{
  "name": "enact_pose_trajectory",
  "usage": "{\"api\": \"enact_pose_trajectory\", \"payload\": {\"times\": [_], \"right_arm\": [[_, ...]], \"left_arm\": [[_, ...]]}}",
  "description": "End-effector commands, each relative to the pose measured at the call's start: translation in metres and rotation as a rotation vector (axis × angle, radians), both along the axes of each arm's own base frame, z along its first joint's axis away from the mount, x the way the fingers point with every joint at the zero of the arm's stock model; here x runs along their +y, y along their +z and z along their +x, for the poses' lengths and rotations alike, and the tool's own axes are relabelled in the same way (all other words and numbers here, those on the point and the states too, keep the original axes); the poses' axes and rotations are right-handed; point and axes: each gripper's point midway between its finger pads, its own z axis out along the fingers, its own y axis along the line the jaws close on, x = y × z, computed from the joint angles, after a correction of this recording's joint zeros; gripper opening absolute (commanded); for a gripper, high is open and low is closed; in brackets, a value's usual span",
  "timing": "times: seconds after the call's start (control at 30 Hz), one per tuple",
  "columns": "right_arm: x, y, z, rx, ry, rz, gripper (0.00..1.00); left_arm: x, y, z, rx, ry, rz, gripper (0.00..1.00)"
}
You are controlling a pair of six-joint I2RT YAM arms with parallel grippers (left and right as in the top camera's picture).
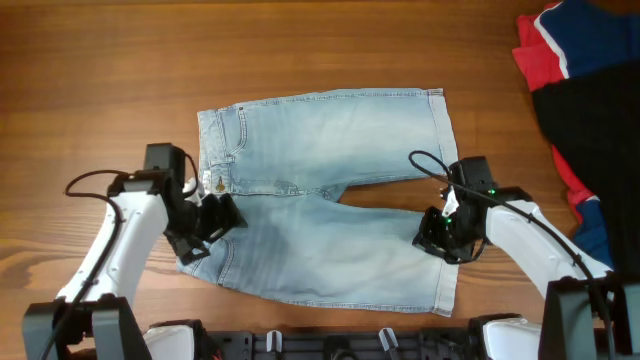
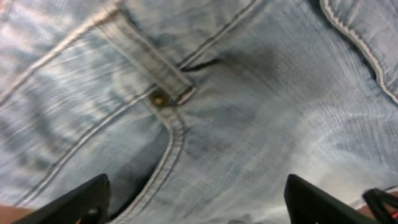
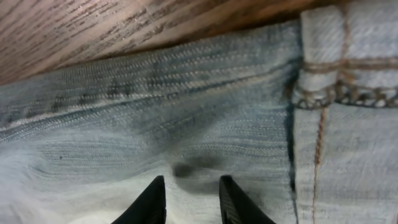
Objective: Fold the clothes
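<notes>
The pale light-blue jeans (image 1: 330, 190) lie flat on the wooden table, waistband to the left and leg ends to the right. My left gripper (image 1: 215, 218) is open, low over the near waistband corner. The left wrist view shows its fingers (image 2: 198, 202) spread wide over the denim, near a belt loop and a rivet (image 2: 159, 98). My right gripper (image 1: 440, 235) is at the near leg's end by the hem. In the right wrist view its fingers (image 3: 189, 199) stand close together with a ridge of denim between them, next to the stitched hem (image 3: 336, 93).
A pile of red, navy and black garments (image 1: 585, 90) lies at the far right edge. Bare wooden table (image 1: 100, 80) surrounds the jeans. The arm bases stand along the front edge (image 1: 330, 345).
</notes>
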Motion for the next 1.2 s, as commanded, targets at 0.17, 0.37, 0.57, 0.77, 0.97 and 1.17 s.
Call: {"api": "enact_pose_trajectory", "payload": {"times": [0.17, 0.37, 0.57, 0.77, 0.97, 1.17], "right_arm": [[0.005, -0.029, 0.025, -0.06, 0.008, 0.011, 0.27], [-0.01, -0.03, 0.045, -0.122, -0.046, -0.083, 0.27], [-0.038, -0.03, 0.054, -0.131, -0.127, -0.192, 0.27], [-0.066, -0.017, 0.079, -0.19, -0.17, -0.229, 0.27], [-0.084, 0.003, 0.111, -0.274, -0.187, -0.316, 0.26], [-0.089, 0.018, 0.125, -0.309, -0.13, -0.349, 0.27]], "left_arm": [[-0.018, -0.019, 0.02, -0.08, -0.061, -0.008, 0.84], [-0.014, -0.041, 0.058, -0.18, -0.063, 0.039, 0.84], [-0.015, -0.061, 0.088, -0.259, -0.06, 0.038, 0.84], [-0.016, -0.055, 0.123, -0.373, 0.041, 0.022, 0.84], [-0.017, -0.046, 0.143, -0.46, 0.059, 0.012, 0.84], [-0.032, -0.029, 0.155, -0.5, 0.044, -0.078, 0.86]]}}
